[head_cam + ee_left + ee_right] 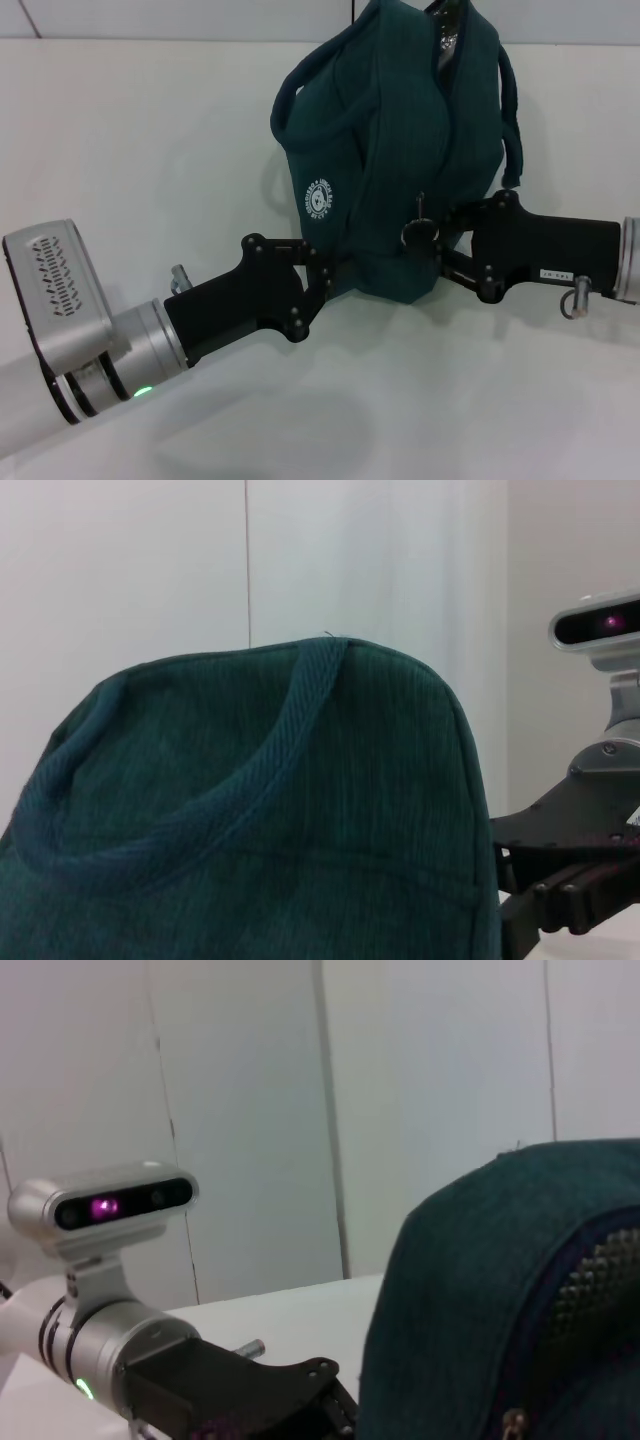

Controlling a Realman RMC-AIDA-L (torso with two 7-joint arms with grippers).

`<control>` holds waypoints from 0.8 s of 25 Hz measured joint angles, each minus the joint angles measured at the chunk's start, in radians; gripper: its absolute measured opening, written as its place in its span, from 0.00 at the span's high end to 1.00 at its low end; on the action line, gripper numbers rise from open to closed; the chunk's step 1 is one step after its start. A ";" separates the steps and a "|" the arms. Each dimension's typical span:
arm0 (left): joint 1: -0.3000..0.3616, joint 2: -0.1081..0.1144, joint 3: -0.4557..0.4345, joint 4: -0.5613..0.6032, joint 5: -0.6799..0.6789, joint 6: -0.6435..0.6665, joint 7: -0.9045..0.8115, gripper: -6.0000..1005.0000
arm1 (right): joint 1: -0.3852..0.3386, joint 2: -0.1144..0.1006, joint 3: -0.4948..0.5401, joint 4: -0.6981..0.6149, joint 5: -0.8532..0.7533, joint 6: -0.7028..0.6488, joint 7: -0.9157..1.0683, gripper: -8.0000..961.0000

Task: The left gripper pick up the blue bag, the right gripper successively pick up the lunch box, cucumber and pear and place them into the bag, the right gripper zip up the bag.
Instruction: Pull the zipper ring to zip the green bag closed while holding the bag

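Observation:
The blue bag [390, 150] stands upright on the white table; it also fills the left wrist view [280, 810] and shows in the right wrist view [500, 1290]. My left gripper [325, 285] is at the bag's lower left side, shut on its fabric. My right gripper [445, 250] is at the bag's lower right side, right beside a dark round zipper pull [418, 232] that hangs on the front. The zipper's teeth [590, 1270] show in the right wrist view. The lunch box, cucumber and pear are out of view.
The white table [150, 150] spreads around the bag, with a white wall behind. The bag's carry straps [512, 120] hang down its sides. The right arm shows in the left wrist view [570, 870], the left arm in the right wrist view [120, 1350].

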 joint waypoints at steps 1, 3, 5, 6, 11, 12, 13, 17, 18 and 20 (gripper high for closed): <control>0.000 0.000 0.000 0.000 0.000 0.000 0.000 0.94 | -0.001 0.002 0.000 0.000 0.001 0.000 -0.017 0.62; 0.000 0.000 0.000 0.000 0.000 0.000 0.000 0.94 | -0.006 0.004 0.000 0.000 0.008 -0.004 -0.052 0.70; 0.002 0.000 0.000 0.000 0.000 0.000 0.000 0.94 | -0.010 0.005 0.000 0.000 0.016 -0.017 -0.082 0.79; 0.002 0.000 0.000 0.000 0.000 0.000 0.000 0.94 | -0.011 0.005 0.000 0.000 0.020 -0.021 -0.093 0.84; 0.003 0.000 0.000 0.000 0.000 0.000 0.000 0.92 | -0.018 0.006 -0.001 -0.001 0.063 -0.036 -0.142 0.97; 0.003 0.000 0.000 0.000 0.001 0.000 0.000 0.92 | -0.020 0.005 0.000 -0.001 0.085 -0.040 -0.148 0.97; 0.004 0.000 0.000 0.000 0.002 0.000 0.001 0.92 | -0.025 0.004 0.000 -0.001 0.121 -0.040 -0.158 0.97; 0.010 0.000 0.000 0.000 0.002 -0.003 0.020 0.91 | -0.040 0.002 0.001 0.002 0.240 -0.040 -0.226 0.97; 0.011 0.000 0.000 0.000 0.002 -0.006 0.025 0.91 | -0.041 0.002 0.001 0.004 0.265 -0.040 -0.247 0.97; 0.012 0.000 0.007 0.000 0.003 -0.013 0.028 0.90 | -0.041 0.005 0.000 0.006 0.304 -0.042 -0.275 0.97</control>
